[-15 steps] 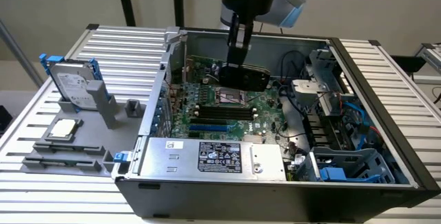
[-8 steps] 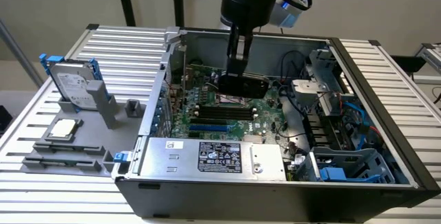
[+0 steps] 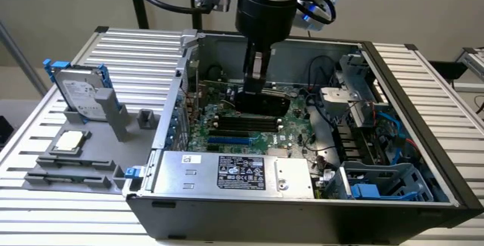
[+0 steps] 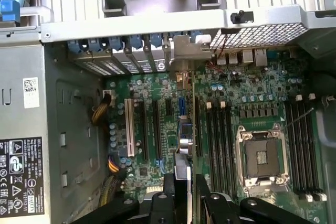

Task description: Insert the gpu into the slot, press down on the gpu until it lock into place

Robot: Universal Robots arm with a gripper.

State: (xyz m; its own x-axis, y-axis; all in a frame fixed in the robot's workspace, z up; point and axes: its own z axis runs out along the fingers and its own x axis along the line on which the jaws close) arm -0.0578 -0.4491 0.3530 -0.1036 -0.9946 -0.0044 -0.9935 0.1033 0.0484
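The gpu is a flat black rectangular card. It stands upright on its long edge inside the open case, held up off the motherboard, with its broad face toward the exterior view. In the wrist view it is seen edge-on, as a thin line running parallel to the slot and just beside it. The slot is a narrow bright-blue strip on the green board. In the exterior view its blue length lies bare, with the card not seated in it.
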